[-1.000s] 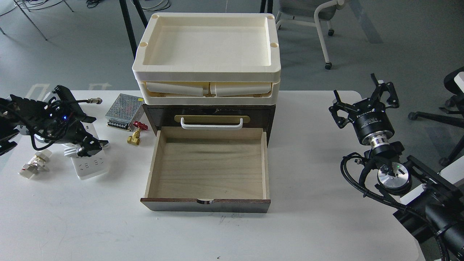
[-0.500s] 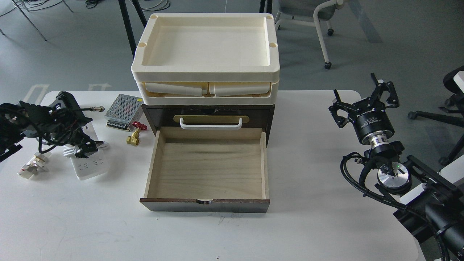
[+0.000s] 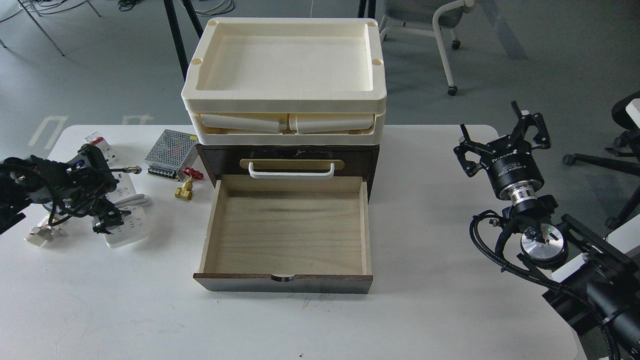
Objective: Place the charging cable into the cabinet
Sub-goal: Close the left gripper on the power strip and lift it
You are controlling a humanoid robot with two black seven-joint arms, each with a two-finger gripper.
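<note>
1. Charging cable (image 3: 126, 221): one white power strip lying flat on the table (image 3: 320, 320), far left, well apart from the cabinet; grey-white cord looped at its middle.
2. Left gripper (image 3: 102, 220) sits right over the strip's near end; fingers are dark and overlapped, so I cannot tell if it grips or how wide it is.
3. Near the strip: one silver perforated box (image 3: 170, 154), one brass valve with a red handle (image 3: 187, 184), two small white-and-red blocks (image 3: 98, 143), the other half hidden by the arm.
4. Cabinet (image 3: 287, 155): one, dark brown. Lower drawer (image 3: 285, 235) pulled fully out, nothing inside. Upper drawer closed, white handle (image 3: 291, 171).
5. Two cream trays (image 3: 285, 95) stacked on the cabinet; top one holds nothing.
6. Right gripper (image 3: 501, 137): spread wide, holding nothing, off the table's right edge.
</note>
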